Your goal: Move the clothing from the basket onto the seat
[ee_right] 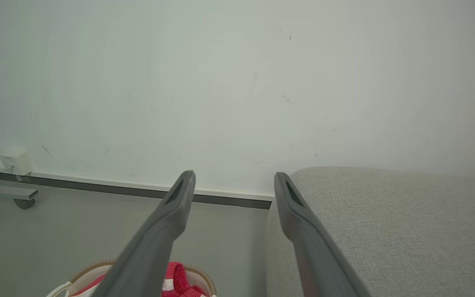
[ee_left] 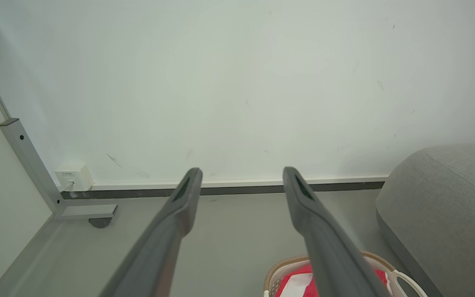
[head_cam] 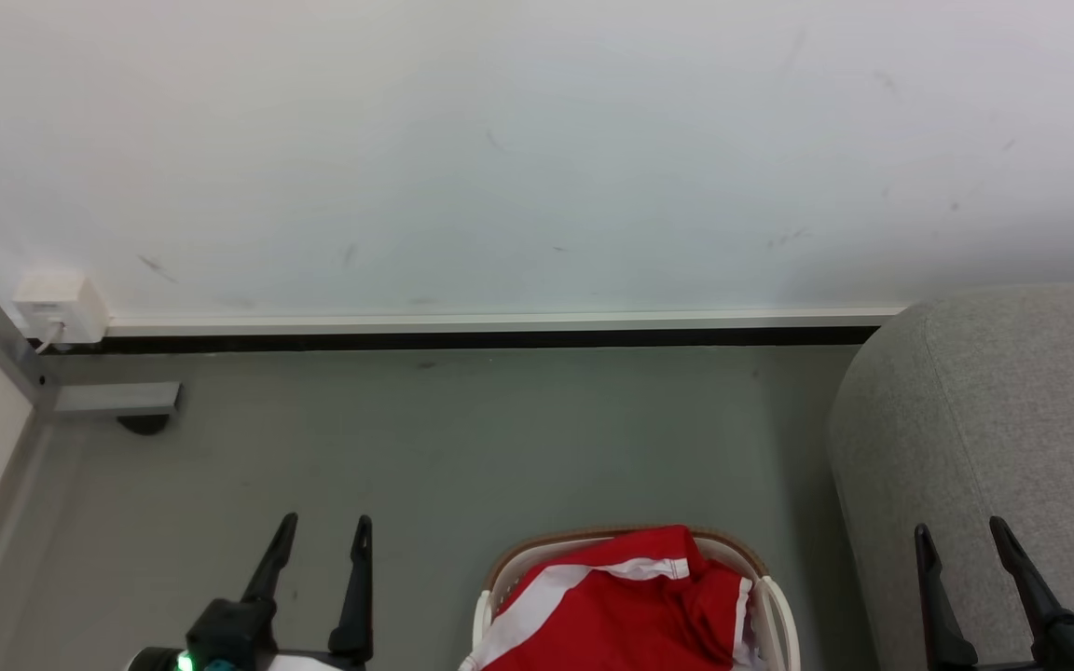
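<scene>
Clothing [head_cam: 621, 606], red with white stripes, lay heaped in the basket [head_cam: 544, 544] on the floor [head_cam: 453, 447], just beside the grey seat [head_cam: 966, 419] on your right, so the carry looked short. Your left gripper [head_cam: 327, 519] hung over bare floor left of the basket and your right gripper [head_cam: 958, 527] before the seat, both sets of jaws spread wide and empty, probably ready for a first reach. The basket's near half was cut off at the head view's bottom edge, so you could not tell how many garments it held.
</scene>
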Motion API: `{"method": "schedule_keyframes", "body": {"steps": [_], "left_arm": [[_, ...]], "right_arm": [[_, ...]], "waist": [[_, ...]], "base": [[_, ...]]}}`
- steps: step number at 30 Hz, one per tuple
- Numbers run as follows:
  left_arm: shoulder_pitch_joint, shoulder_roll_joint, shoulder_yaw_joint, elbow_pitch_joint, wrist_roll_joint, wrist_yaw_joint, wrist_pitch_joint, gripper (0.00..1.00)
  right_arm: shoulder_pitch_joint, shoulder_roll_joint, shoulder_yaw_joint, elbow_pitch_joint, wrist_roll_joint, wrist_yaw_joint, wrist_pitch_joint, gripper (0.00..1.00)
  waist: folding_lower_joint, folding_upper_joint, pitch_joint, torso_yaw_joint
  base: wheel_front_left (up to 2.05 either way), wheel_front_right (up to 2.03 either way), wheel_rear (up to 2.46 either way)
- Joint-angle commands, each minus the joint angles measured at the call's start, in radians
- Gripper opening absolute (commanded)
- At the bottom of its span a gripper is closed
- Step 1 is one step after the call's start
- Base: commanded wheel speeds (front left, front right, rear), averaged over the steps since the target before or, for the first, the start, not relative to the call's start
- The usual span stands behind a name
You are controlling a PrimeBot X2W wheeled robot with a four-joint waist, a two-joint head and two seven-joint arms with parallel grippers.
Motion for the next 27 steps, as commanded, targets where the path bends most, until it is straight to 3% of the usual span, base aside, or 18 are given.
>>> {"method": "schedule_keyframes", "body": {"steps": [1, 12, 27], "left_arm": [[0.008, 0.008, 0.005, 0.000, 0.011, 0.001, -0.002, 1.00], [0.003, 0.007, 0.012, 0.011, 0.013, -0.013, -0.002, 1.00], [-0.121, 0.010, -0.051, 0.149, 0.063, -0.073, -0.002, 1.00]], "right_arm": [[0.011, 0.001, 0.000, 0.003, -0.006, -0.002, -0.003, 1.00], [-0.015, 0.004, 0.012, -0.009, 0.013, -0.002, -0.002, 1.00], [-0.084, 0.007, 0.040, -0.060, 0.035, -0.002, -0.002, 1.00]], "waist": [[0.0000, 0.0000, 0.000, -0.002], [0.0000, 0.0000, 0.013, -0.051], [0.0000, 0.0000, 0.129, -0.220]], "base": [[0.00, 0.00, 0.00], [0.00, 0.00, 0.00], [0.00, 0.00, 0.00]]}}
